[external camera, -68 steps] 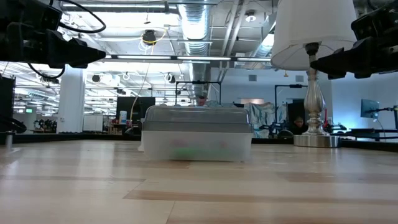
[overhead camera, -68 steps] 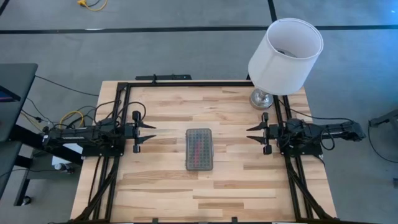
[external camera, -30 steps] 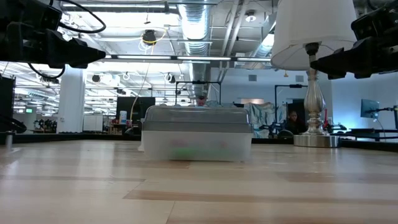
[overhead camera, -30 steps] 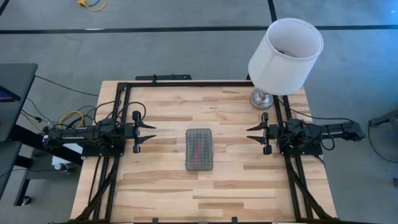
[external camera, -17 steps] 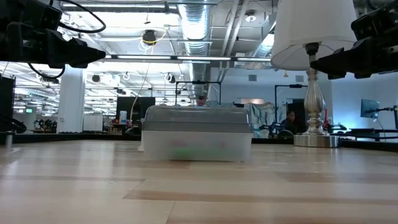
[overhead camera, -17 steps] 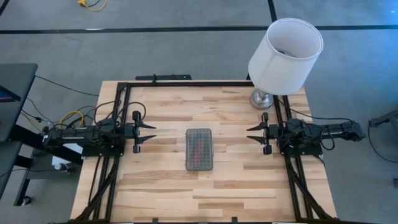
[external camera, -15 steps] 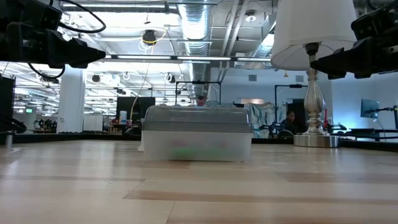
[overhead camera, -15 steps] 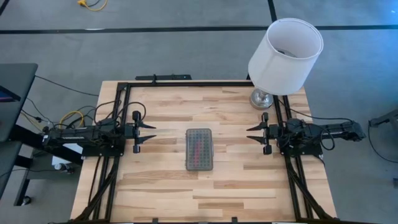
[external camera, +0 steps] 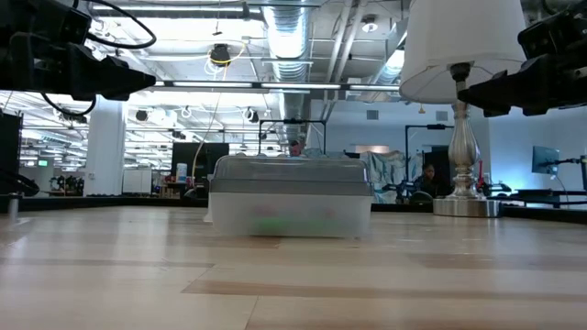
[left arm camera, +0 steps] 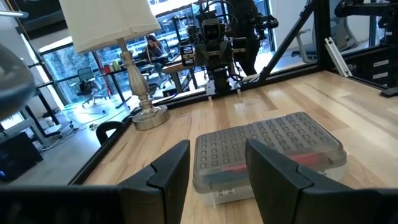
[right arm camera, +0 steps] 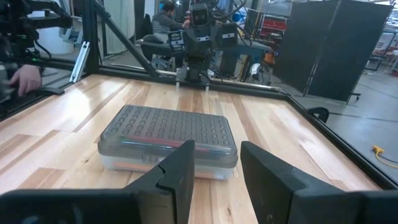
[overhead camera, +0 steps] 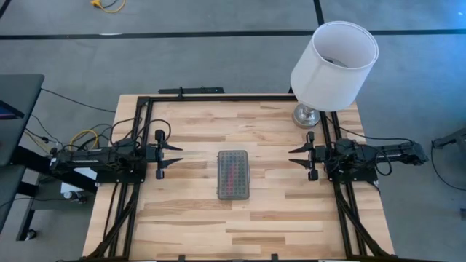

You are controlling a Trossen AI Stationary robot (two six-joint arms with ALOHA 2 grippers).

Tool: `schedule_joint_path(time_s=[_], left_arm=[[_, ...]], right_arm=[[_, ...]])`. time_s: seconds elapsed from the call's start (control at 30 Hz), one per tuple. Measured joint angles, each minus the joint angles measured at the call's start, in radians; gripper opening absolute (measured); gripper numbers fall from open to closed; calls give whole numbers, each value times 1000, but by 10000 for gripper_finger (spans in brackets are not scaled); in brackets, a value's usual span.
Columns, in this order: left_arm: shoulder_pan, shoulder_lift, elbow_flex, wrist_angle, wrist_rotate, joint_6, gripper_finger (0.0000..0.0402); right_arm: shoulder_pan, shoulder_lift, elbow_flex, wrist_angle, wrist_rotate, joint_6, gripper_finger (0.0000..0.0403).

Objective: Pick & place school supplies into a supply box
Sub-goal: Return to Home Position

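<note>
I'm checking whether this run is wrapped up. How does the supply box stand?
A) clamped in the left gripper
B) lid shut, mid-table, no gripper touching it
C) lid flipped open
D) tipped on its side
B: the supply box lies flat mid-table with its ribbed lid down, while the left gripper and right gripper hang open, well apart from it.

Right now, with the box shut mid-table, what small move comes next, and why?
Probably just park both arms where they are: the clear plastic box with the grey ribbed lid sits closed, coloured supplies inside, while the left claw and right claw hang open at the wooden table's sides, touching nothing.
</note>
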Motion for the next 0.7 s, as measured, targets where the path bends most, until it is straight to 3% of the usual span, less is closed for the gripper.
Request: schedule_joint_path(time_s=[0.7], left_arm=[[0,0,0,0,0,-1,151]], right_arm=[[0,0,0,0,0,0,127]])
